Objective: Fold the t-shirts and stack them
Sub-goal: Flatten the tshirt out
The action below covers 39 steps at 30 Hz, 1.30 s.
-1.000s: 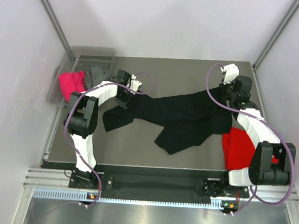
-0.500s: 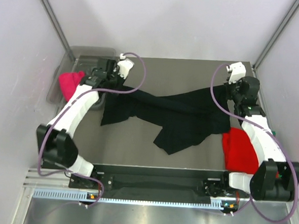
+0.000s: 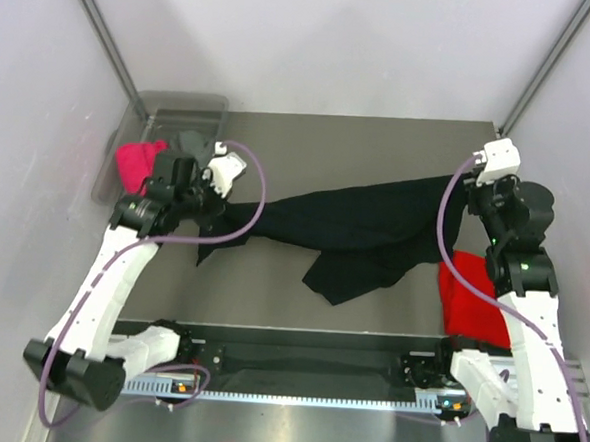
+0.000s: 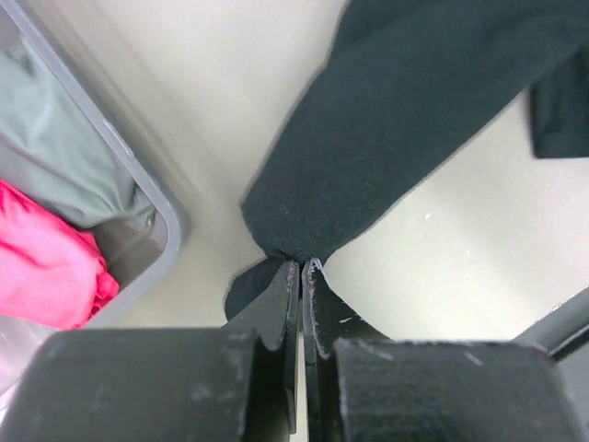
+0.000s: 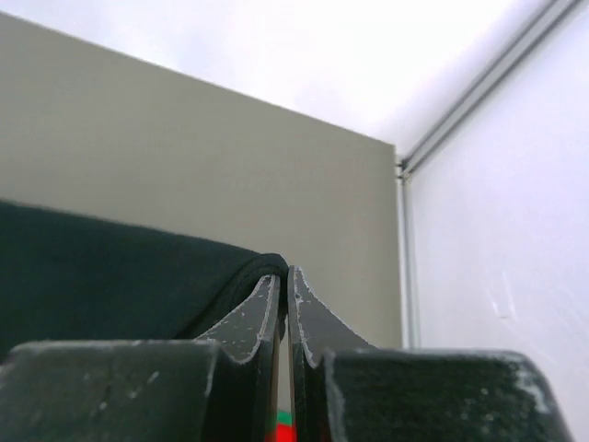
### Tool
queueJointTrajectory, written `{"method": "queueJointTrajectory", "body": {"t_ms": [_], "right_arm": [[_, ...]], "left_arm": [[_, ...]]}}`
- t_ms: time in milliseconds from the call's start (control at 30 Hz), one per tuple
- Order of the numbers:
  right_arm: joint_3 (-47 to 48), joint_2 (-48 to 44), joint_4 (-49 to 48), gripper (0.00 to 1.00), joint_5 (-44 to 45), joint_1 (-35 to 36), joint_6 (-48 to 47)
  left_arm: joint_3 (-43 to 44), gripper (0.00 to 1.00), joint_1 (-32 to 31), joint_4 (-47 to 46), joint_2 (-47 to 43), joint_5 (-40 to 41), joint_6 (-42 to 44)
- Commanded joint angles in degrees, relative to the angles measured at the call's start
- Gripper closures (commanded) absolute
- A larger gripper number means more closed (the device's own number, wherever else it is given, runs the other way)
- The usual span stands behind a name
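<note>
left gripper (image 4: pixel 301 265) pinched tight on the large black cloth t-shirt (image 3: pixel 360 225) at its 9 o'clock end; right gripper (image 5: pixel 283 272) clamps its 3 o'clock edge, cloth stretched between them. red cloth shirt (image 3: pixel 471 297) lies at 4 o'clock.

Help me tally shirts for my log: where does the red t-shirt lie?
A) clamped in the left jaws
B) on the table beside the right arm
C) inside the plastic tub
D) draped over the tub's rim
B: the red t-shirt lies flat on the table right beside the right arm, far from the tub.
</note>
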<state>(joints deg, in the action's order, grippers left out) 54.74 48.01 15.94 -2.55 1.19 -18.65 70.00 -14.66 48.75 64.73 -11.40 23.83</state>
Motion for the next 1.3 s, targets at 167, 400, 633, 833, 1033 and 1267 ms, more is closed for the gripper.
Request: {"method": "queueJointTrajectory", "body": {"t_ms": [167, 400, 633, 833, 1033, 1267], "right_arm": [[7.98, 22.53, -4.17, 1.00, -1.05, -6.46, 3.00], [22.33, 44.09, -3.47, 0.65, -1.16, -6.90, 1.43], [8.73, 34.88, 0.30, 0.53, -6.86, -7.52, -13.84], [8.18, 38.55, 16.12, 0.57, -8.70, -8.31, -17.29], [13.72, 45.32, 23.77, 0.60, -8.44, -8.31, -17.38], [14.34, 48.49, 25.53, 0.59, -8.09, -8.31, -16.77]], "left_arm": [[-3.30, 1.00, 0.15, -16.03, 9.50, 6.29, 1.22], [11.30, 1.00, -0.20, -13.93, 34.23, 6.38, -7.57], [5.07, 1.00, -0.90, -19.21, 25.72, 13.60, -6.88], [-0.82, 1.00, -0.99, -21.85, 19.83, 11.66, -7.22], [-1.70, 1.00, -0.90, -22.12, 19.03, 9.29, -7.49], [-2.94, 1.00, -0.90, -23.00, 18.85, 7.88, -7.49]]}}
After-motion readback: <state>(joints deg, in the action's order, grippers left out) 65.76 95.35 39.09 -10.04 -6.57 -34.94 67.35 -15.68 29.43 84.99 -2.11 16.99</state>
